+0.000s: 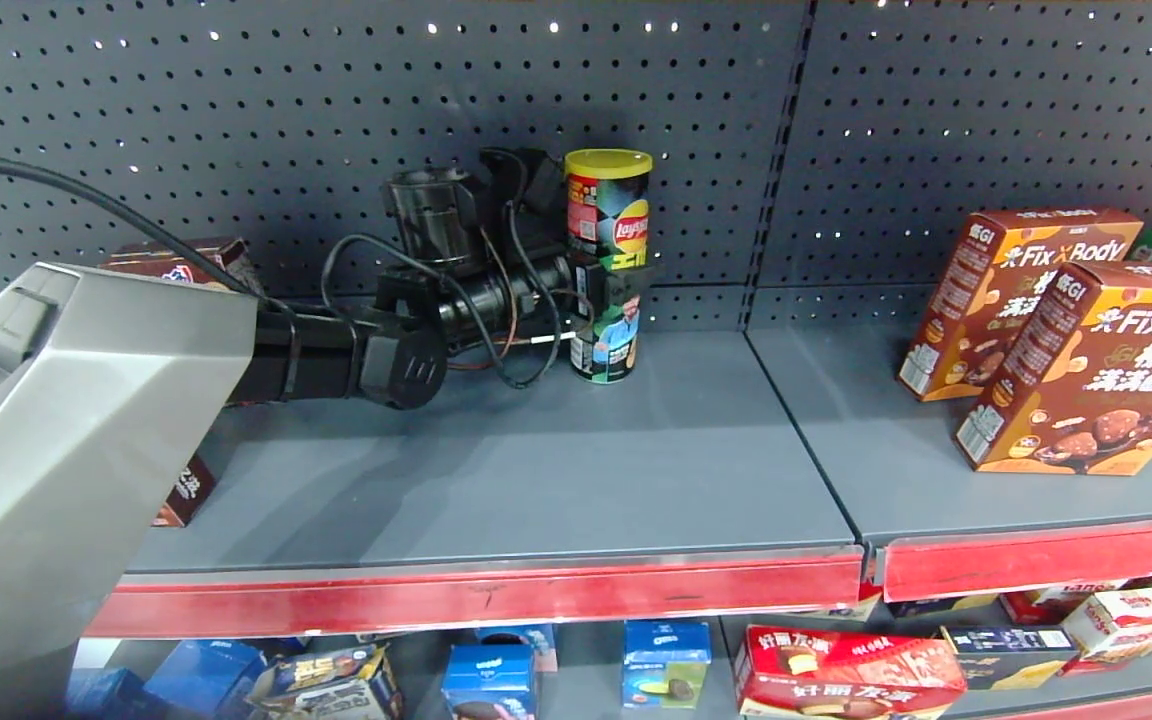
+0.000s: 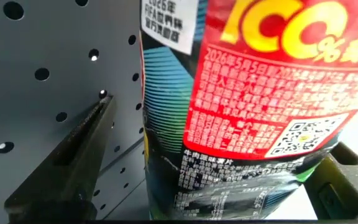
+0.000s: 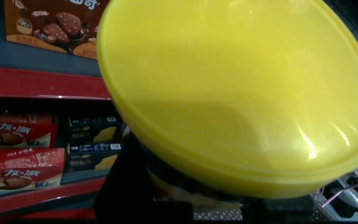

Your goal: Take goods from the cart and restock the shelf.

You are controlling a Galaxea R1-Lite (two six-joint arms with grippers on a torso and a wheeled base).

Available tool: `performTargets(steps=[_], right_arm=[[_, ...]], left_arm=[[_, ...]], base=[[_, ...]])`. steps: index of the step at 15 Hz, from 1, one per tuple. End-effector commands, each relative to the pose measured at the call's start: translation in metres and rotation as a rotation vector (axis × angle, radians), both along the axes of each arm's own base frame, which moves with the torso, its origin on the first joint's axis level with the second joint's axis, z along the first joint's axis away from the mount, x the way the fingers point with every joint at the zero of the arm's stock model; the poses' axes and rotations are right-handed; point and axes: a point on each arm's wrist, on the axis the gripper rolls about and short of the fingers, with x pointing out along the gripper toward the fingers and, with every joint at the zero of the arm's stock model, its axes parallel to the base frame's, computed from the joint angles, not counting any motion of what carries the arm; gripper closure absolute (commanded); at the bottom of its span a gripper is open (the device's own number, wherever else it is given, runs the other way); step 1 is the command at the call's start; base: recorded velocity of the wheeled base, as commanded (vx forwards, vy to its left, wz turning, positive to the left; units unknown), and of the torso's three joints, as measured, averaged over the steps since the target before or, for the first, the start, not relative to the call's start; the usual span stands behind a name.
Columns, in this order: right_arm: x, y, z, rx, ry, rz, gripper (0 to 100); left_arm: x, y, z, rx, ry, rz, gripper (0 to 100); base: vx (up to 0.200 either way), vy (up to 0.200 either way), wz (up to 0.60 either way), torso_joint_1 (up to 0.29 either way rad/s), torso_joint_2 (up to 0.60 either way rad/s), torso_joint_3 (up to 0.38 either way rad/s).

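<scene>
Left end effector (image 1: 618, 290) open around chip can (image 1: 608, 200) standing on shelf (image 1: 536, 470); right end effector (image 3: 179, 202) grips second can (image 3: 229, 93), not yet shelved.

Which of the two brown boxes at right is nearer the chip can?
The rear box, partly hidden by the front box and left of it, toward the can.
</scene>
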Motion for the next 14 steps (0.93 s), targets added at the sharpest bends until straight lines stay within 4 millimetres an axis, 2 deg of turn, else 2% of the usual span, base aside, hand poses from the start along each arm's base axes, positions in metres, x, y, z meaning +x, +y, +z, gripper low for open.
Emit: performTargets(steps=[1, 5, 6, 14], right_arm=[[0.0003, -0.0001, 0.0001, 0.000, 0.001, 0.000, 100], [-0.0002, 0.0000, 0.0001, 0.000, 0.000, 0.000, 100], [-0.0006, 0.0001, 0.0000, 0.000, -0.002, 0.000, 100], [-0.0015, 0.0003, 0.0001, -0.002, -0.006, 0.000, 100]], left_arm=[[-0.0013, 0.0003, 0.0019, -0.003, 0.000, -0.001, 0], [-0.0016, -0.0003, 0.0011, -0.014, 0.014, -0.001, 0], [-0.0009, 0.0010, 0.0016, -0.015, 0.013, 0.004, 100], [-0.0035, 0.0006, 0.0042, -0.016, 0.010, 0.002, 100]], base=[[0.000, 0.000, 0.00, 0.000, 0.00, 0.000], [0.000, 0.000, 0.00, 0.000, 0.00, 0.000], [0.000, 0.000, 0.00, 0.000, 0.00, 0.000], [0.000, 0.000, 0.00, 0.000, 0.00, 0.000]])
